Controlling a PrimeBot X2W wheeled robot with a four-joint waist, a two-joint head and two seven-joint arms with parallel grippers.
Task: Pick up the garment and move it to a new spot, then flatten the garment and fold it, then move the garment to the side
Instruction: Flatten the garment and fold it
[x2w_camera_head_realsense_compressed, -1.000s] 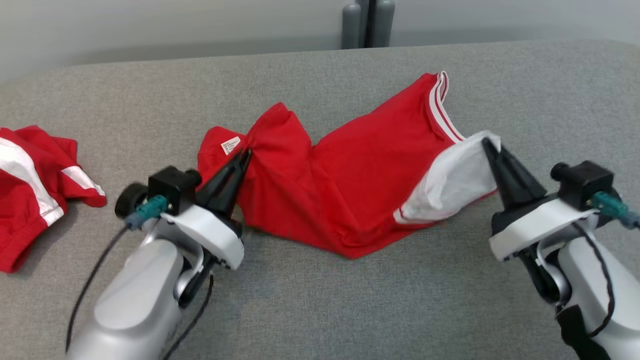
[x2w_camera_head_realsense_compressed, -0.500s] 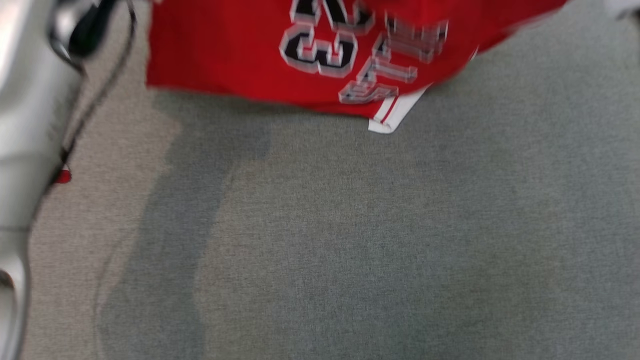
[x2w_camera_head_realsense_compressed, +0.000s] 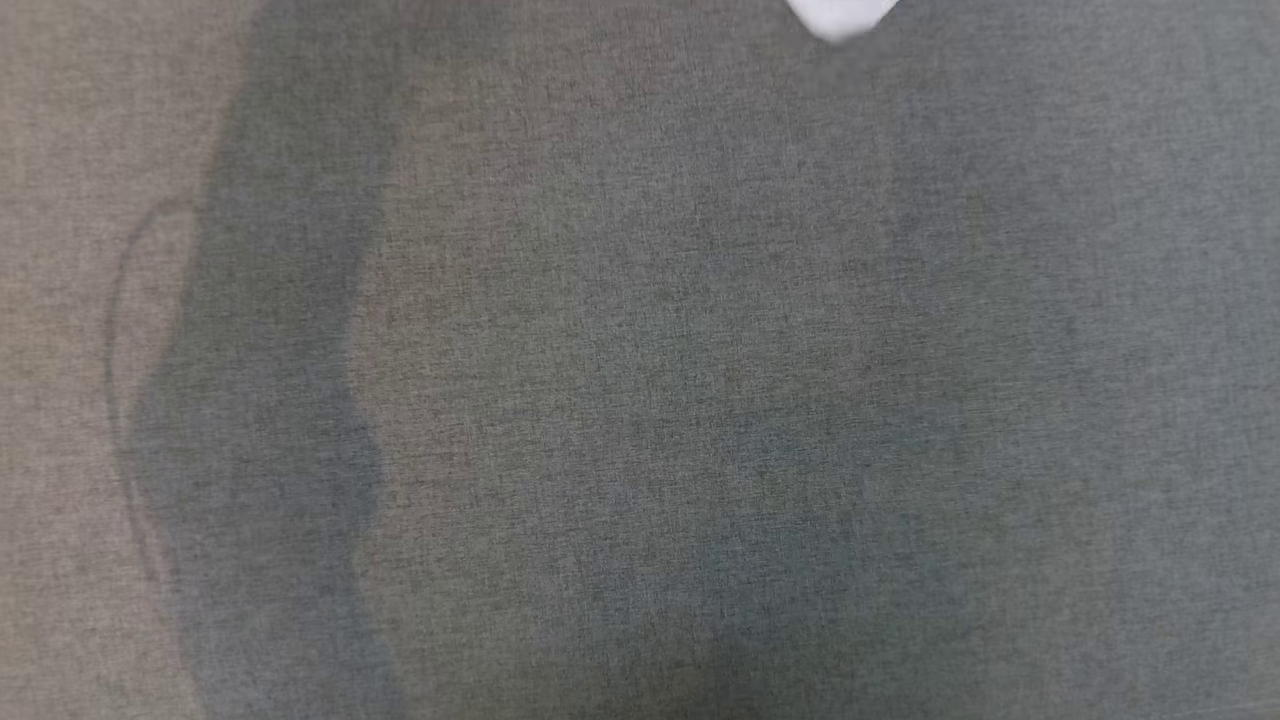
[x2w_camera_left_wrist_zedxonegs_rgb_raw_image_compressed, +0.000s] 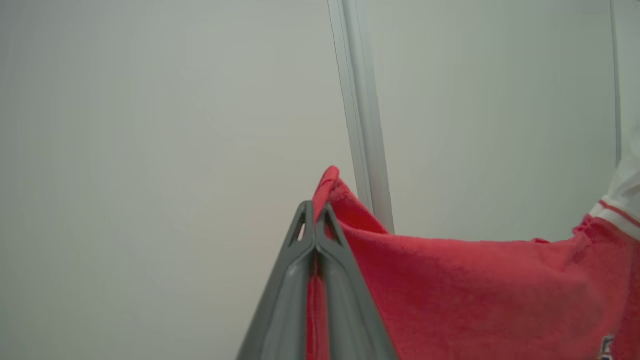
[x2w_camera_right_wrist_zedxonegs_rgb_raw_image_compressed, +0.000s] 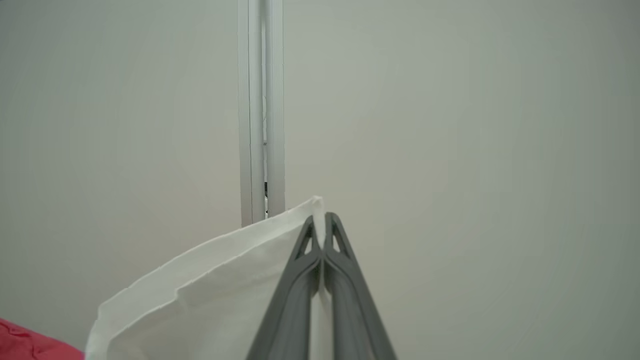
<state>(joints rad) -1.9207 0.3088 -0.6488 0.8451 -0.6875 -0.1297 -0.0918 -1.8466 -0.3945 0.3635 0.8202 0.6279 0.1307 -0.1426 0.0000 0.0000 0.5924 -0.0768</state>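
The garment (x2w_camera_left_wrist_zedxonegs_rgb_raw_image_compressed: 475, 295) is red with white trim and hangs lifted in the air. In the left wrist view my left gripper (x2w_camera_left_wrist_zedxonegs_rgb_raw_image_compressed: 315, 212) is shut on a red corner of it, cloth pinched between the grey fingers. In the right wrist view my right gripper (x2w_camera_right_wrist_zedxonegs_rgb_raw_image_compressed: 320, 220) is shut on the garment's white panel (x2w_camera_right_wrist_zedxonegs_rgb_raw_image_compressed: 210, 295), with a bit of red at the lower left. In the head view a white tip of the garment (x2w_camera_head_realsense_compressed: 840, 15) pokes in at the top edge, above the grey fabric surface (x2w_camera_head_realsense_compressed: 640, 400).
Both wrist views face a pale wall with a vertical white post (x2w_camera_left_wrist_zedxonegs_rgb_raw_image_compressed: 362, 125) (x2w_camera_right_wrist_zedxonegs_rgb_raw_image_compressed: 261, 110). The grey surface carries broad soft shadows, darkest on its left side.
Both grippers, still shut on the garment, have raised it off the surface. The head camera has tilted down, so the garment and arms have passed out of the head view's top.
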